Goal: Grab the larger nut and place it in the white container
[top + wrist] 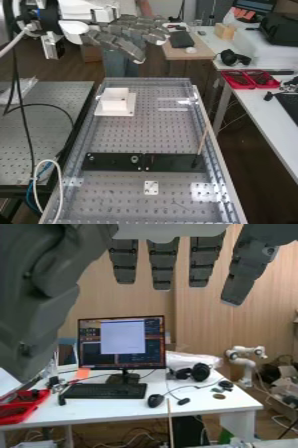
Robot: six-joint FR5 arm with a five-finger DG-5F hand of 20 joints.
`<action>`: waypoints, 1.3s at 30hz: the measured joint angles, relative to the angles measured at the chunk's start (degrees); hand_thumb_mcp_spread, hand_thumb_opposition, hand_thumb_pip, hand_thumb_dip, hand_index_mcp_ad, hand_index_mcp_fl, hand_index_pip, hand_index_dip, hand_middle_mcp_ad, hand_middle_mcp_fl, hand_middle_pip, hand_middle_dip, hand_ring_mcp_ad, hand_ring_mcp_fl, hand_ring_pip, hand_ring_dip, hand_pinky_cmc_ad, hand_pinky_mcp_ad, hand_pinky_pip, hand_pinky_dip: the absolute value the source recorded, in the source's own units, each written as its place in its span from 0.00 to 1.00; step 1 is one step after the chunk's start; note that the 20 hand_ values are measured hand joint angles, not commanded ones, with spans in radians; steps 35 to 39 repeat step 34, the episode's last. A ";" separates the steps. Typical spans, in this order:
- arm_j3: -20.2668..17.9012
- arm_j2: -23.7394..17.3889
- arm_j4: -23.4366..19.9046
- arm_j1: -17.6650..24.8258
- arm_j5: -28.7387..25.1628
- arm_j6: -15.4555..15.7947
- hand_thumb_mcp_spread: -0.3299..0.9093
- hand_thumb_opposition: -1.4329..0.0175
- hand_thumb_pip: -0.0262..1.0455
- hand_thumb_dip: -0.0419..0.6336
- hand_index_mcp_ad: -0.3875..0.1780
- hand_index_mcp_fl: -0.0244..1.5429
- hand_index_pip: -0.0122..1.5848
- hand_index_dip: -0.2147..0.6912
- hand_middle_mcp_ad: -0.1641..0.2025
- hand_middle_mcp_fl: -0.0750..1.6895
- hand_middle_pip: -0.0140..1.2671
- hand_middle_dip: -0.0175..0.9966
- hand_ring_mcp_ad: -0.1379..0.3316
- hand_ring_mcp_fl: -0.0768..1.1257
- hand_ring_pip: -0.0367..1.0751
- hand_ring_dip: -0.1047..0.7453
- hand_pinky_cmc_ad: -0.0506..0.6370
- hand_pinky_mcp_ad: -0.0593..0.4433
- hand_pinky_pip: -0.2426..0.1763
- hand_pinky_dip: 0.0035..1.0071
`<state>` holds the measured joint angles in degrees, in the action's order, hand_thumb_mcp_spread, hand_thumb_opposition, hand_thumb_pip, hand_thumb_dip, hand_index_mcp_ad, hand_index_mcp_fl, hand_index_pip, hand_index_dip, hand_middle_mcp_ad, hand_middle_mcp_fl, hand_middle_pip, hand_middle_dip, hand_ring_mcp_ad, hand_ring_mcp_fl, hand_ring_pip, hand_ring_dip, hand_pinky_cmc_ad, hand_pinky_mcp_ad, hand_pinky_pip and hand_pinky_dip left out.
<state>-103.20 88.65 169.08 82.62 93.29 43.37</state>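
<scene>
Well — hand (118, 42) wide; white container (114, 104), contents unclear — red trays (256, 87) hold dark bits.

Arm (74, 11) cut off in high view

No readable text or labels

Between the white container (115, 104) and the black bar (113, 162), the bench (143, 132) leaves an open passage. The container's walls stand up from its base. In the high view, a thin stick (202, 141) rises, leaning, at the bar's right end, obstructing that side; the bearing (134, 159) protrudes from the bar.
</scene>
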 joint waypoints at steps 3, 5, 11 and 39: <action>0.02 -0.18 0.19 -0.14 0.44 0.02 0.21 0.41 0.72 0.13 0.50 0.06 0.09 0.03 0.65 0.05 0.11 0.19 0.69 0.06 0.12 0.21 0.62 0.77 0.32 0.48; -0.06 -0.34 0.17 -0.17 0.48 -0.04 0.21 0.41 0.72 0.13 0.50 0.06 0.09 0.03 0.65 0.05 0.11 0.19 0.69 0.06 0.12 0.22 0.62 0.77 0.32 0.48; -0.62 -0.84 0.10 -0.18 0.43 -1.38 0.21 0.41 0.71 0.13 0.50 0.06 0.09 0.03 0.65 0.05 0.11 0.19 0.69 0.06 0.12 0.22 0.62 0.77 0.32 0.48; -1.01 -0.59 -0.76 -0.62 1.64 -4.21 0.23 0.41 0.70 0.13 0.50 0.06 0.09 0.03 0.65 0.05 0.11 0.19 0.69 0.06 0.12 0.22 0.65 0.81 0.32 0.45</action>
